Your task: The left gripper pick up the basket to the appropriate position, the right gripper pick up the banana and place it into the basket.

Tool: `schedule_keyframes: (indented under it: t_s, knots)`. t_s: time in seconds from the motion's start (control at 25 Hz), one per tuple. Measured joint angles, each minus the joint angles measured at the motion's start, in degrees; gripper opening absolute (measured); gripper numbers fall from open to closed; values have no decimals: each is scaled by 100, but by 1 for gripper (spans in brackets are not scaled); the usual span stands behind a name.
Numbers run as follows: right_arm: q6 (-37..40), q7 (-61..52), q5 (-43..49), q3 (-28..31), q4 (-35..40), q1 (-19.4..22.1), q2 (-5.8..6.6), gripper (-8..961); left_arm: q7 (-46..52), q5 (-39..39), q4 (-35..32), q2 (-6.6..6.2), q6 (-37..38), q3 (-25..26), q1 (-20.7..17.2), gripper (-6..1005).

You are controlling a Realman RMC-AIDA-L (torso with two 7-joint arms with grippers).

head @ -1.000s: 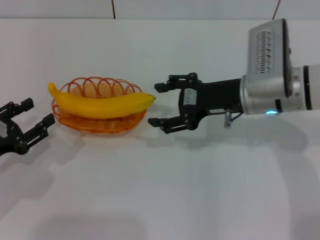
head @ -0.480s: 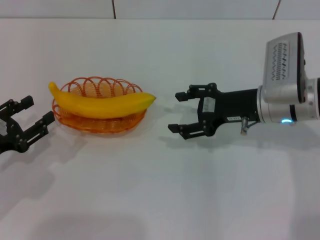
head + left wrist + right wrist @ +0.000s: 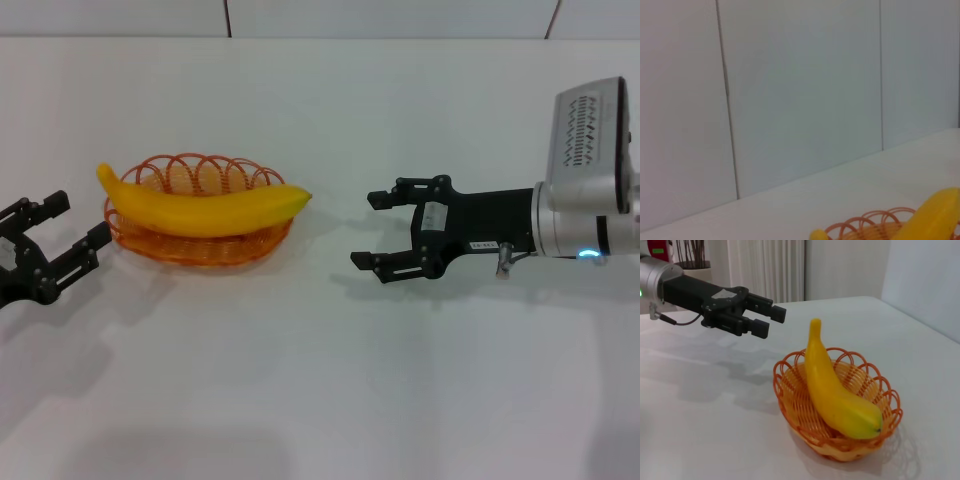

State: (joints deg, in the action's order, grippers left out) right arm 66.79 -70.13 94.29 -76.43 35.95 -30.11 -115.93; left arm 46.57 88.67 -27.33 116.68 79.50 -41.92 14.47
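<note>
The banana (image 3: 205, 208) is laid lengthwise across the basket (image 3: 150, 240), its ends resting on the looped rim, its stem end jutting past the rim toward the desk's left edge and its dark tip reaching past the rim on the opposite side. The basket is set on the desk (image 3: 320, 380) in its left half, nearer the far edge than the near one. The right gripper (image 3: 382, 230) is held tilted downward above the desk, to the right of the basket and clear of the banana's tip, with its fingers spread apart and nothing between them; its white arm extends toward the desk's right edge. The left gripper (image 3: 75, 228) is seen near the left edge, just beside the basket without touching it, its fingers also parted and empty. In the right wrist view the banana (image 3: 837, 392) is shown lying inside the basket (image 3: 790, 405).
</note>
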Motion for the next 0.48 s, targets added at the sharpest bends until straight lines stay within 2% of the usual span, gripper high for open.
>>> schedule_keyframes:
  t_s: [0.48]
  knots:
    - [70, 10, -1, 67, -59, 24, 0, 833, -42, 3, 23, 3, -25, -10, 4, 643]
